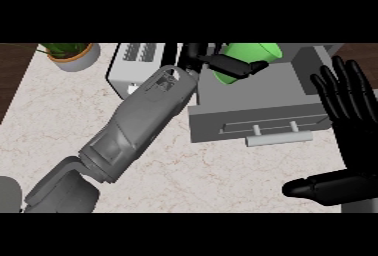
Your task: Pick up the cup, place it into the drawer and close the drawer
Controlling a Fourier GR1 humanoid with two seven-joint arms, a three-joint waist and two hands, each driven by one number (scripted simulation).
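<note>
Right now the left hand [221,61] has its black fingers curled around the bright green plastic cup [247,60], holding it over the open grey metal drawer [251,100]. The cup is tipped on its side. It looks light, hard and smooth, so it could slip; holding it around the middle seems best. The right hand [347,110] rests open, fingers up, at the right edge. A grey toaster [136,62] sits just beside the drawer.

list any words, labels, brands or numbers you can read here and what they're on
None can be read.
The green cup held in the left hand, the open drawer, the toaster and the plant pot show no print.
The toaster's front panel is too small to tell.
</note>
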